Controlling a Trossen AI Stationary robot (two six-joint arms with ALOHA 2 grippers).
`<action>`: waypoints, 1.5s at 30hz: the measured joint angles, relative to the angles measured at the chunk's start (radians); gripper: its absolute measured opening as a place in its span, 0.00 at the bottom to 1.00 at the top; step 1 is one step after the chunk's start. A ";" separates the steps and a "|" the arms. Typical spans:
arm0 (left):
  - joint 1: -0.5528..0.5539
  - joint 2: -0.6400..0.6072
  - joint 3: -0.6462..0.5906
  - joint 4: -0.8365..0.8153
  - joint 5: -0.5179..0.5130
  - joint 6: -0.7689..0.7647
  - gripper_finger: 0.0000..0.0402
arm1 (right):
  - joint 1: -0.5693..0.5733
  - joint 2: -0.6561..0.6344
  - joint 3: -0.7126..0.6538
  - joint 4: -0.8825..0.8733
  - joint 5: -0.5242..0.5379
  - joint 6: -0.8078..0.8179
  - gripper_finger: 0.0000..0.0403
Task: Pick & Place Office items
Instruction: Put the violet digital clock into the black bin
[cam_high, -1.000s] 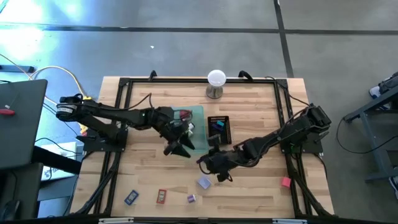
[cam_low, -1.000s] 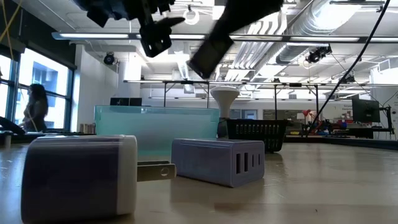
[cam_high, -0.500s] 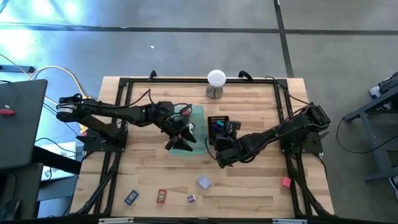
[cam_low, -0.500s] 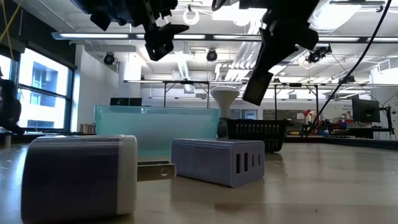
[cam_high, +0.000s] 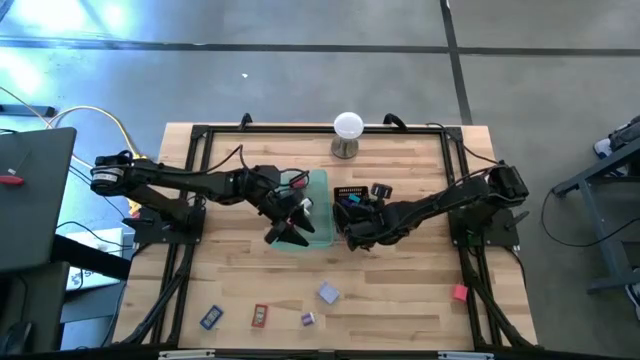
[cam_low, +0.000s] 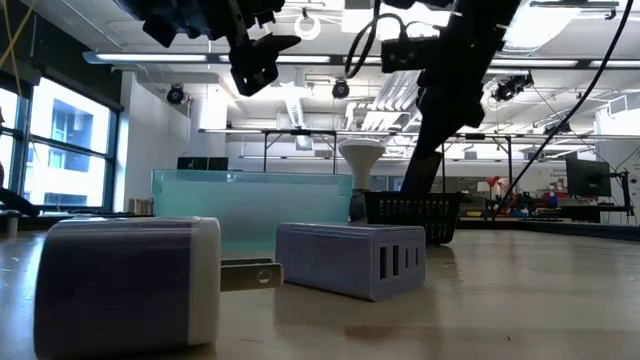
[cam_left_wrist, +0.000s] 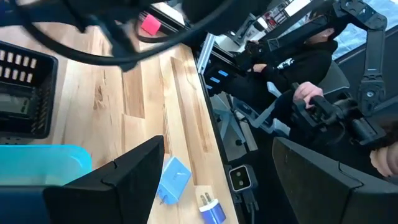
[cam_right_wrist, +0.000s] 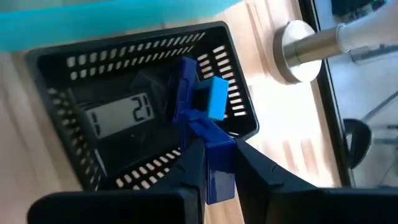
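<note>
Your table (cam_high: 400, 290) is light wood w/ a black frame. On it, side by side at centre: the translucent green tray (cam_high: 318, 215) and the black mesh tray (cam_right_wrist: 74, 68), near the white ball on a metal stand (cam_high: 347, 128).

Left gripper (cam_high: 288, 228) hangs over the green tray's front edge, jaws apart, nothing between them; its wrist view shows two dark fingers (cam_left_wrist: 118, 180) spread wide w/ office items and the table edge beyond.

Right gripper (cam_right_wrist: 214, 163) is over the mesh tray, jaws clamped on a blue clip-like item (cam_right_wrist: 202, 134): dark blue blocky body; the lighter blue block beyond it is a separate item in the tray. Only the right wrist view shows this; from the high view you can't tell what's held.

Right wrist view also shows a flat grey display piece (cam_right_wrist: 118, 118) w/ digits lying in the mesh tray.

Loose office items, front of table, high view: lilac charger block (cam_high: 328, 293), blue item (cam_high: 210, 318), red item (cam_high: 260, 316), small purple item (cam_high: 308, 319), all well apart from the trays; pink block (cam_high: 459, 293) near the right edge.

Low view alone shows the lilac charger's ports; closer is a plug-in adapter (cam_low: 130, 285) w/ metal prongs, seen in the left wrist view too.

Left wrist view alone shows a person (cam_left_wrist: 298, 68) in dark clothing seated beyond the table edge.
</note>
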 joint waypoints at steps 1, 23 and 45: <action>-0.002 0.000 0.000 0.000 0.000 0.000 0.73 | -0.006 0.000 -0.006 0.010 0.000 0.009 0.12; -0.004 0.000 0.000 -0.008 0.000 0.002 0.73 | -0.070 0.003 -0.015 0.277 -0.080 -0.112 0.12; -0.029 0.000 0.000 -0.009 -0.040 0.034 0.73 | -0.102 0.004 -0.152 0.466 -0.124 -0.103 0.32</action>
